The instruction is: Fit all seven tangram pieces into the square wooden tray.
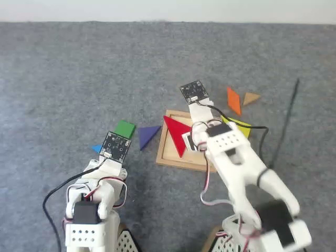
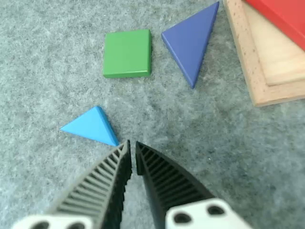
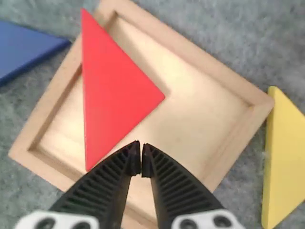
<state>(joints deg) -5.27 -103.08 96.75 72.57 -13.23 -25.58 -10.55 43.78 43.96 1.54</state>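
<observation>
Tray (image 1: 169, 151) sits on grey felt (image 1: 79, 68), roughly mid-table, in front of the R arm. Red triangle (image 1: 176, 134) lies mostly inside the tray, on its L half, w/ one corner riding over the rim at the tray's far-L corner. The rest of the tray floor is bare wood. R gripper (image 3: 141, 149) hangs over the tray, tips pressed together & holding nothing, right by the red piece's near corner. Yellow triangle (image 1: 242, 126) is just beside the tray's R side, partly hidden by the R arm. Orange parallelogram (image 1: 233, 100) & tan triangle (image 1: 251, 97) lie near each other, beyond the tray to its far R. Dark blue triangle (image 1: 147, 135) is just L of the tray, green square (image 1: 125, 128) next out, and light blue triangle (image 2: 90, 126) farthest L. L gripper (image 2: 132, 145) is well L of the tray, fingers closed on nothing, tips just beside the light blue piece.
</observation>
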